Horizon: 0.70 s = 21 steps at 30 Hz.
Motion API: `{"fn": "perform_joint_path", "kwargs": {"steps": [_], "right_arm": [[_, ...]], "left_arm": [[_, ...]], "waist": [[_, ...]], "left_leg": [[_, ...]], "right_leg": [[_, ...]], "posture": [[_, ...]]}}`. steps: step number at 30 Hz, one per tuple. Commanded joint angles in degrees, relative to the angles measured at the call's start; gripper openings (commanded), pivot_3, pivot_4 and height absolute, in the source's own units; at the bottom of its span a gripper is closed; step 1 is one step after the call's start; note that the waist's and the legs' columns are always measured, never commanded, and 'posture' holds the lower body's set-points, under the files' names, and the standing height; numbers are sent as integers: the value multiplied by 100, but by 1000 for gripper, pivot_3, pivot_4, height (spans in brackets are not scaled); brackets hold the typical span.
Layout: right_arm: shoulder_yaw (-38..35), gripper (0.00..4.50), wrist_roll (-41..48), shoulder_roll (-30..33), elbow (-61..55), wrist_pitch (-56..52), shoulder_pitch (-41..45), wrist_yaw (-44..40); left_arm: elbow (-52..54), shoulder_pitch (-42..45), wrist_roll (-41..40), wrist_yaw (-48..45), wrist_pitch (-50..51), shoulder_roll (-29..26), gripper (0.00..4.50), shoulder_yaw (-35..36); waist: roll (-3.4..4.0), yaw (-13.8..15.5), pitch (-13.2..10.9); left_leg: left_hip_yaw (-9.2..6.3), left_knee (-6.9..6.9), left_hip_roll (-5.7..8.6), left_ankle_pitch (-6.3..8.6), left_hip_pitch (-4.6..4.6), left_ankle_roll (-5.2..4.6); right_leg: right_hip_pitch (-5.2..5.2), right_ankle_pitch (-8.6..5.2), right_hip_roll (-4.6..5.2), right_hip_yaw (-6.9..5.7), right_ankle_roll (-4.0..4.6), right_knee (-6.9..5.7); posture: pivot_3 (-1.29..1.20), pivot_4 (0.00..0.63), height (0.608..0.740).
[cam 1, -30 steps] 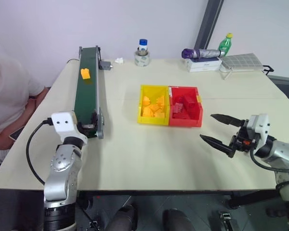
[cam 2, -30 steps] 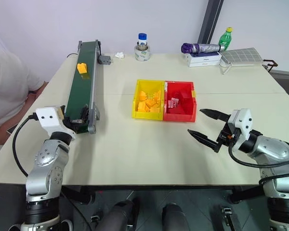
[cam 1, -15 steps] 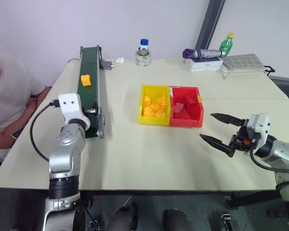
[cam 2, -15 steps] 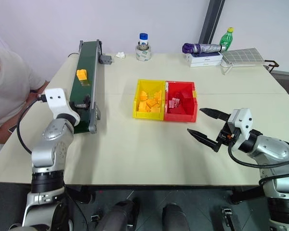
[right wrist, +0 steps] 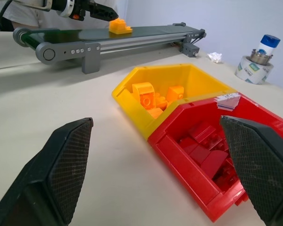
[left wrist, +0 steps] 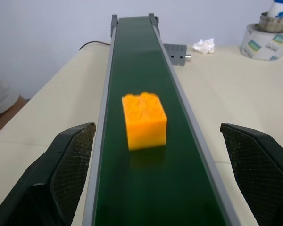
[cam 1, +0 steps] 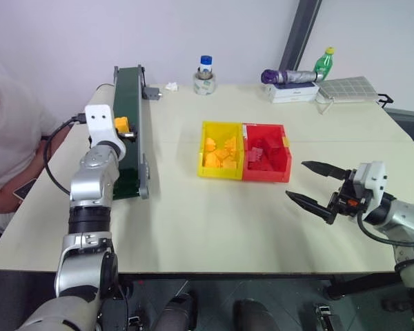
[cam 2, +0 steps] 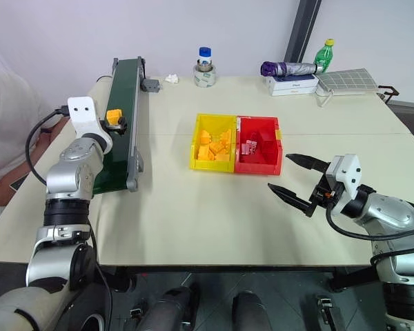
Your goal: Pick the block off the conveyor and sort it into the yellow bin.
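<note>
We see a broad beige desk [cam 1: 214, 207] with rounded corners, standing against a plain pale wall [cam 1: 69, 34]. A dark upright post [cam 1: 298, 31] rises behind the desk's far edge, towards its far right corner. Even, soft light falls over the surface with faint shadows. Beyond the desk's right edge the floor [cam 1: 410, 124] looks dark grey. A person in a white shirt [cam 1: 14, 138] sits at the left edge.
</note>
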<state>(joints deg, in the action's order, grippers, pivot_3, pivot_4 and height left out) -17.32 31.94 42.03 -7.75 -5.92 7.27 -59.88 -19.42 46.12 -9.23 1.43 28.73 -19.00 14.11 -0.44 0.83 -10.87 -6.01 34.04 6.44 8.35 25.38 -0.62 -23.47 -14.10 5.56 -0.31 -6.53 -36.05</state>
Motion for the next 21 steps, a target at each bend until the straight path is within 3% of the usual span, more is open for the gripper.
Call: {"fn": "perform_joint_path", "kwargs": {"steps": [1, 9, 13, 14, 17, 21], "right_arm": [[-120, 4500, 60, 34, -161, 14, 35, 30], [-135, 4500, 67, 34, -185, 3, 12, 61], [-146, 4500, 70, 53, -151, 12, 21, 47], [-146, 4500, 71, 55, -144, 15, 23, 40], [-133, 4500, 66, 57, -136, 15, 41, 35], [-113, 4500, 57, 54, -114, 20, 81, 34]], "left_arm": [[-11, 99, -61, 116, -186, 115, 4462, 138], [75, -39, 38, 250, -133, 166, 4462, 103], [126, -131, -40, 354, 50, 176, 3186, 213], [168, -179, -12, 394, 98, 176, 2488, 201], [268, -247, -61, 430, 123, 216, 1283, 244], [690, -118, -370, 77, -106, 430, 1331, 157]], "waist": [[-1, 1, -1], [-1, -9, -1], [-1, -5, -1], [-1, -5, -1], [-1, -5, -1], [-1, 11, -1]], "left_leg": [[0, 0, 0, 0, 0, 0], [0, 3, 0, 0, 0, 0], [0, 3, 0, -1, 0, 0], [0, 4, 0, 0, 0, 0], [0, 5, 0, -1, 0, 0], [0, 8, 0, -1, 0, 0]], "right_leg": [[0, 0, 0, 0, -1, -1], [-1, 2, -1, 1, -4, -2], [0, 3, -1, 1, -4, -3], [0, 3, -1, 1, -4, -3], [0, 3, -1, 1, -4, -3], [1, 3, -1, 1, -3, -5]], "posture": [[0, 150, 740], [0, 150, 740], [0, 150, 740], [0, 150, 740], [0, 150, 740], [0, 150, 740]]}}
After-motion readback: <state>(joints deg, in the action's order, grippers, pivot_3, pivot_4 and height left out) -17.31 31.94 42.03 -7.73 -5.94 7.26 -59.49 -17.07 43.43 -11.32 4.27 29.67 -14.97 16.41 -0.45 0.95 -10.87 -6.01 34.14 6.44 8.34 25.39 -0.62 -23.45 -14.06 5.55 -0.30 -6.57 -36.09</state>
